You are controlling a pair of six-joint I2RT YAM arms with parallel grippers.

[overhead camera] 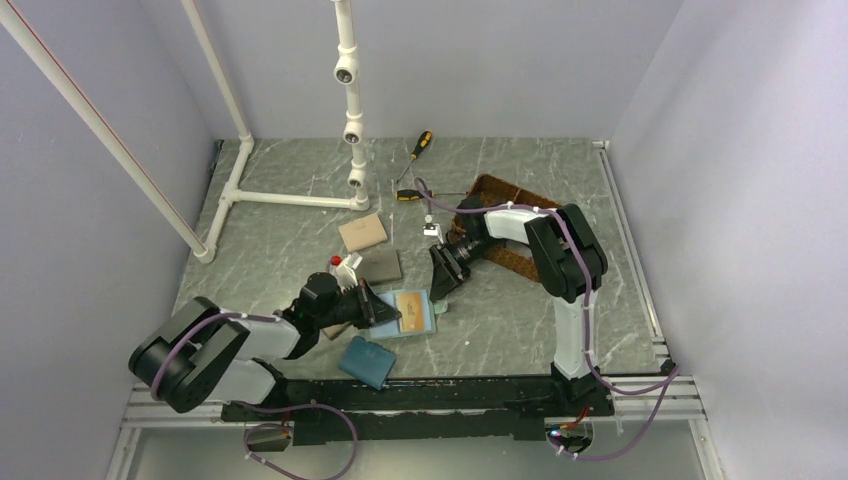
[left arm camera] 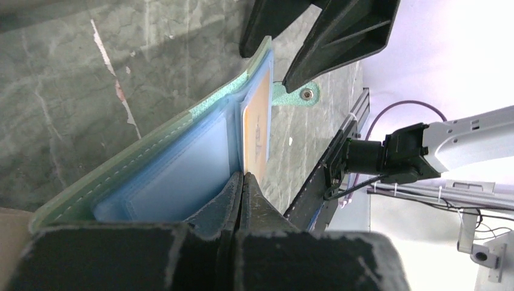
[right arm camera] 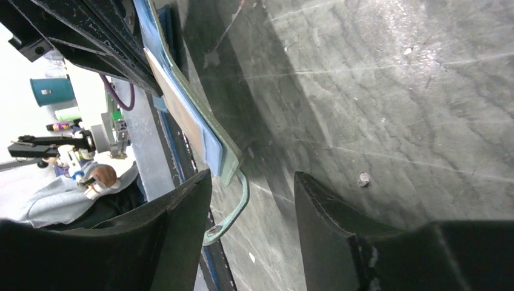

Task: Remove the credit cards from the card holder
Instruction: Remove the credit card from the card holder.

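Top external view shows you the card holder point(overhead camera: 415, 318) lying open on the table point(overhead camera: 510, 320) between the two arms, with an orange-tan card point(overhead camera: 408, 303) sitting in its pocket. Your left fingers point(left arm camera: 260, 209) are pressed together, pinching the inner edge of that card. Your right fingers point(right arm camera: 330, 221) stand spread, with the holder's snap tab point(right arm camera: 233, 209) between them.

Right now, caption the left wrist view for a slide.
Shut left gripper against the open green card holder, an orange card in its pocket.
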